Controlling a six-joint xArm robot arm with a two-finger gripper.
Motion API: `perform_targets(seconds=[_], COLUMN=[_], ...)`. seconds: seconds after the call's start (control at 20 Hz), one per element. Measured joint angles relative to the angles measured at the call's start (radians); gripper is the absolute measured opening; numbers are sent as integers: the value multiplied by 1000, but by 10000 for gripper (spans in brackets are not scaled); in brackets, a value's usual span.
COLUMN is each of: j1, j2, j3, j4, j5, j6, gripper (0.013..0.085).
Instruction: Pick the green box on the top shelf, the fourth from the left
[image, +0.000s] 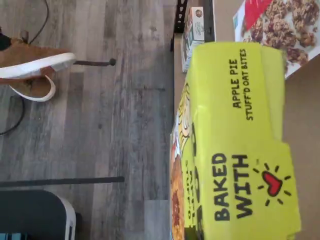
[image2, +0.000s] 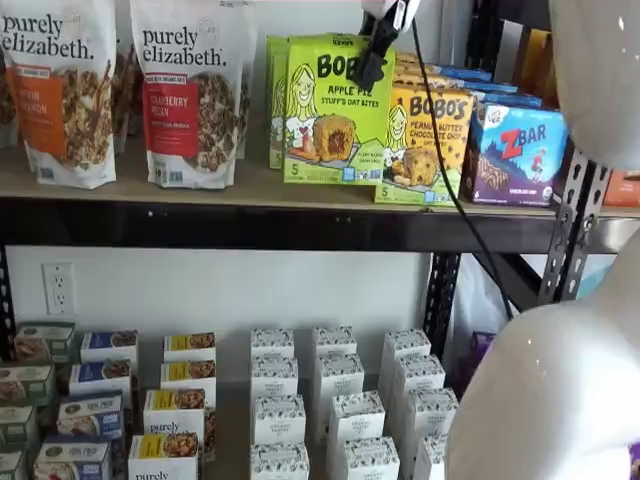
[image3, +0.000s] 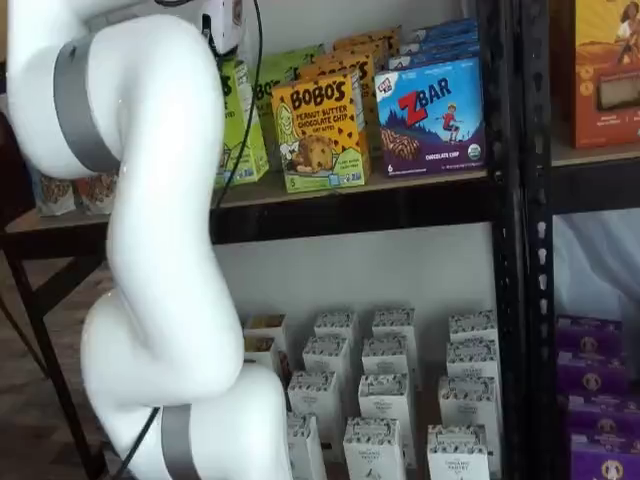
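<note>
The green box (image2: 335, 110), lime green with "BOBO'S Apple Pie" and a cartoon girl, stands upright at the front edge of the top shelf (image2: 250, 190). In a shelf view my gripper (image2: 372, 68) hangs from above with its black fingers (image2: 380, 42) closed on the box's upper right corner. From the wrist view the green box (image: 235, 145) is close up right of centre, showing "BAKED WITH" and a heart. Most of the green box (image3: 236, 125) sits behind my white arm in a shelf view, with the gripper's white body above it.
A second green box (image2: 276, 100) stands just behind and left. A yellow-orange Bobo's box (image2: 425, 140) and a blue ZBar box (image2: 515, 150) stand to the right, granola bags (image2: 185, 90) to the left. Small white boxes (image2: 335, 400) fill the lower level. My arm (image3: 150, 200) blocks much of one view.
</note>
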Motion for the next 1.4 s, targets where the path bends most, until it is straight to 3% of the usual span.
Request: perform_targets(seconds=[1.4], j1=[-113], j2=[-164], j3=[92], j4=[26], j5=[110], j6=[-74], gripper=[170])
